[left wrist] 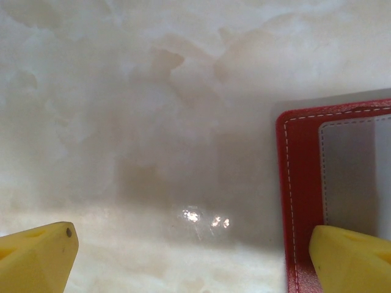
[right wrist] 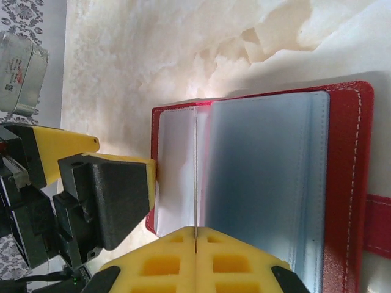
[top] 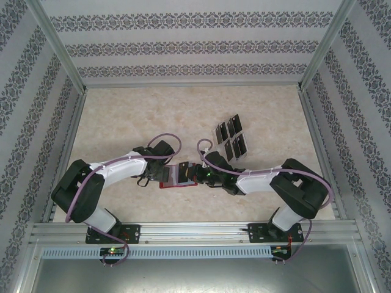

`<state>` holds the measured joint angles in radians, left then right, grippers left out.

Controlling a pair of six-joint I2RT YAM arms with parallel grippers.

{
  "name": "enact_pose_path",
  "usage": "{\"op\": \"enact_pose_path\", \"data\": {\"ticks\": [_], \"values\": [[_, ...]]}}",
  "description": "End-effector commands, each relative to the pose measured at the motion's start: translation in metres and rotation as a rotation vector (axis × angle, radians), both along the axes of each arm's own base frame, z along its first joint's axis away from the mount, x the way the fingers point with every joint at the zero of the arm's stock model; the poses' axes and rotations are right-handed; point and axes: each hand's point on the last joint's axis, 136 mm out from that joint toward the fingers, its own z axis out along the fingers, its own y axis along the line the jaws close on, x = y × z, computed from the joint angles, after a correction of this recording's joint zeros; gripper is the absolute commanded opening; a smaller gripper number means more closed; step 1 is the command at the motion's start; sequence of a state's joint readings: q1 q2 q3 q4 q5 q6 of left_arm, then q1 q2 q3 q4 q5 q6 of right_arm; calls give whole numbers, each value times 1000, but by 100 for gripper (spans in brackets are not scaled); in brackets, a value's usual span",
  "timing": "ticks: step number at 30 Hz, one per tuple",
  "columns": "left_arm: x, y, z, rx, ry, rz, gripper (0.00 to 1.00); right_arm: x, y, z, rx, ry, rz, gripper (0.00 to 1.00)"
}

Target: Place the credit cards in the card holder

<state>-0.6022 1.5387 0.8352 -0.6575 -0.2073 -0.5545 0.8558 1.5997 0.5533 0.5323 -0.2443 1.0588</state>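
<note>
Your right gripper (right wrist: 195, 244) has its yellow fingers pressed together, pinched on a black credit card. The card stands edge-on and runs straight up from the seam between the fingers. Your left gripper (left wrist: 192, 247) is spread wide and holds nothing. One finger (left wrist: 36, 256) is over bare table (left wrist: 153, 122), and the other (left wrist: 351, 259) sits over the wallet's red corner; whether it touches the leather, you cannot tell. From the right wrist you can see that left gripper just beside the wallet's left edge, its black pad (right wrist: 116, 192) close against the pale inner page.

The wallet lies open and flat on the table between the two grippers, red cover down, with white stitching along the border and clear sleeves facing up. Its strap tab (right wrist: 379, 223) sticks out on the far side.

The other cards (top: 230, 137) stand in two short rows farther back on the table, apart from the wallet and beyond your right gripper.

No brand shows on the wallet. A grey housing (right wrist: 21, 70) at the upper left of the right wrist view carries a label with a red mark, its print too small to read.
</note>
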Motion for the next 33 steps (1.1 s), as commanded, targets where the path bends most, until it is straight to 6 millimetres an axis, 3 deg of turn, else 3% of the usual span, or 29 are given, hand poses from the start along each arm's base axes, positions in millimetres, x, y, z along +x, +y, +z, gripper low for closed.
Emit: {"op": "enact_pose_path", "data": {"ticks": [1,24,33], "values": [[-3,1,-1,14,1,-3,98,0,7,2,32,-14,-2,0],[-4,2,-3,24,8,-2,98,-11,22,-20,85,75,62,0],[5,23,22,130,-61,14,100,-12,9,-33,51,99,32,0]]}}
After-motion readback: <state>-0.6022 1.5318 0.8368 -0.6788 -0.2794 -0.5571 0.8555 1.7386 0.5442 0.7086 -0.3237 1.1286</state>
